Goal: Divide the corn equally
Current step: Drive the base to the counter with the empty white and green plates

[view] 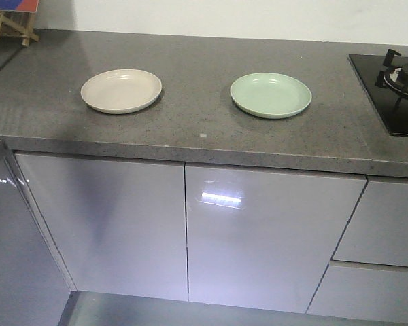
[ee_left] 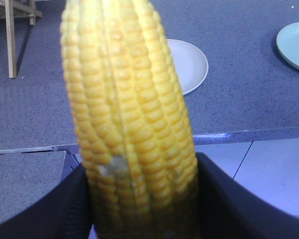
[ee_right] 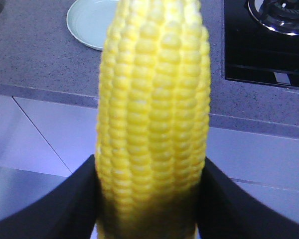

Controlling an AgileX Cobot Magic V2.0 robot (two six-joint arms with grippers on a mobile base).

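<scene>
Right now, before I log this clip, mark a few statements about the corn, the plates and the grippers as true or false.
1. The beige plate and the green plate are both empty. True.
2. The left gripper is shut on a corn cob. True.
3. The right gripper is empty. False: it grips a second cob.
4. The plates are stacked. False: they sit apart, side by side on the counter.
5. The green plate is the one nearer the stove. True.
</scene>
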